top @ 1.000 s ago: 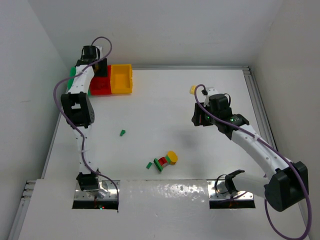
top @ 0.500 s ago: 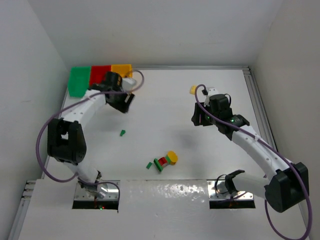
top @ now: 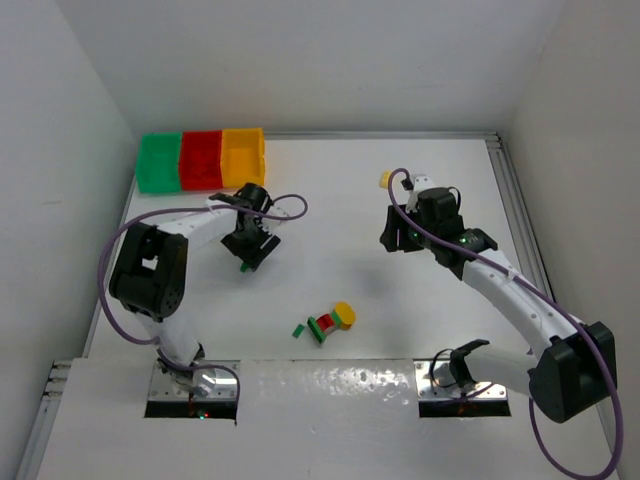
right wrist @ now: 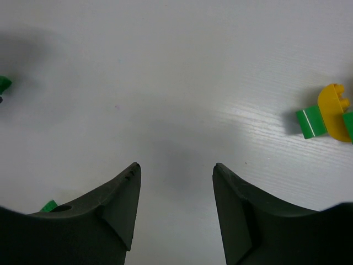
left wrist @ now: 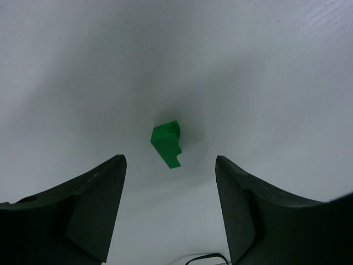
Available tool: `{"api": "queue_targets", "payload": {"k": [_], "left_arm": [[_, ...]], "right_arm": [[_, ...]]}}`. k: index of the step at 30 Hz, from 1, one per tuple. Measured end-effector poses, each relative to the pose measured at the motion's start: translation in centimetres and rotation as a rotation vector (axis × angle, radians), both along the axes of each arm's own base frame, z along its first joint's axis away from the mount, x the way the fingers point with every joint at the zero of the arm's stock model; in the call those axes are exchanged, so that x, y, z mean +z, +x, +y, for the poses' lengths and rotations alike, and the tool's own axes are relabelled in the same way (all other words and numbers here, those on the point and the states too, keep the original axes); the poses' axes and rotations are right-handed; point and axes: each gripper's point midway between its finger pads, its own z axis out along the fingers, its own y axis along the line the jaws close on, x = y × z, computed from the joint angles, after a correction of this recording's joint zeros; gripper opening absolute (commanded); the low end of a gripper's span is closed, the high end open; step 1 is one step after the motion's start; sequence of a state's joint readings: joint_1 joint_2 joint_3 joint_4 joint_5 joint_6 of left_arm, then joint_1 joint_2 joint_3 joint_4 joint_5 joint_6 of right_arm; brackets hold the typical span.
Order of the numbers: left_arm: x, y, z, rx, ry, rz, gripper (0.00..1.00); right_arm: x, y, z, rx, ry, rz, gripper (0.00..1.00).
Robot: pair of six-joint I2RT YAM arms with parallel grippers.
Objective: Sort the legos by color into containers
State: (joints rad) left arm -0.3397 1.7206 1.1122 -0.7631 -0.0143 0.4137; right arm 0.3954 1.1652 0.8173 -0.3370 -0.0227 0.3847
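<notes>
Top view first: the containers [top: 201, 172] sit in a row up in the 11 o'clock corner of the table [top: 330, 190], green then red then yellow going left to right, all joined up

The left gripper [left wrist: 170, 172] is out over the table around 9 o'clock from the middle, well apart from the bins. Its wrist cam shows the jaws parted fairly wide with nothing in them. A small green lego [left wrist: 166, 143] lies flat on the table just ahead of the gap, roughly centred between the two fingers [left wrist: 96, 204], not touching either one. From above you can only see a sliver of it poking out at the gripper's 6 o'clock

The right gripper [right wrist: 175, 172] hangs over at about 3 o'clock, jaws about half open and empty, just bare table between them

Other loose bits: a single yellow lego [top: 385, 179] at roughly 1 o'clock, just beyond the right arm. Down at 6 o'clock there's a little bunch: a round yellow piece [top: 343, 314], a green piece right against it, a red piece just beyond that, and a flat green piece [top: 298, 329] just to the 9 o'clock side of those
</notes>
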Motion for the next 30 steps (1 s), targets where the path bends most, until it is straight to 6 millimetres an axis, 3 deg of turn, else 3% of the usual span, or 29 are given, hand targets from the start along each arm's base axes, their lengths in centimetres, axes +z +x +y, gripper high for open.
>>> {"api": "queue_targets", "payload": {"k": [8,15,21,24,26,28,30], "left_arm": [[-2.8,-0.5,0.5,0.019,0.043,0.056,0.41],[-2.8,-0.4,0.5,0.030,0.043,0.051,0.00],[-2.2,0.2,0.5,0.065,0.041,0.039,0.00],[0.4,3.1,1.0,0.132,0.030,-0.021,0.00],[3.4,7.0,2.3,0.227,-0.009,-0.103,0.00],[7.4,12.5,5.3,0.362,-0.053,-0.229,0.00],[11.8,17.9,10.6,0.512,-0.082,-0.389,0.00]], "right_arm": [[0.0,0.0,0.0,-0.001,-0.001,0.001,0.55],[0.0,0.0,0.0,-0.001,-0.001,0.001,0.55],[0.0,0.0,0.0,-0.001,-0.002,0.001,0.55],[0.0,0.0,-0.1,-0.003,-0.004,0.000,0.55],[0.0,0.0,-0.1,-0.002,-0.006,-0.002,0.55],[0.0,0.1,-0.1,0.001,-0.008,-0.005,0.55],[0.0,0.1,-0.1,0.005,-0.009,-0.006,0.55]]}}
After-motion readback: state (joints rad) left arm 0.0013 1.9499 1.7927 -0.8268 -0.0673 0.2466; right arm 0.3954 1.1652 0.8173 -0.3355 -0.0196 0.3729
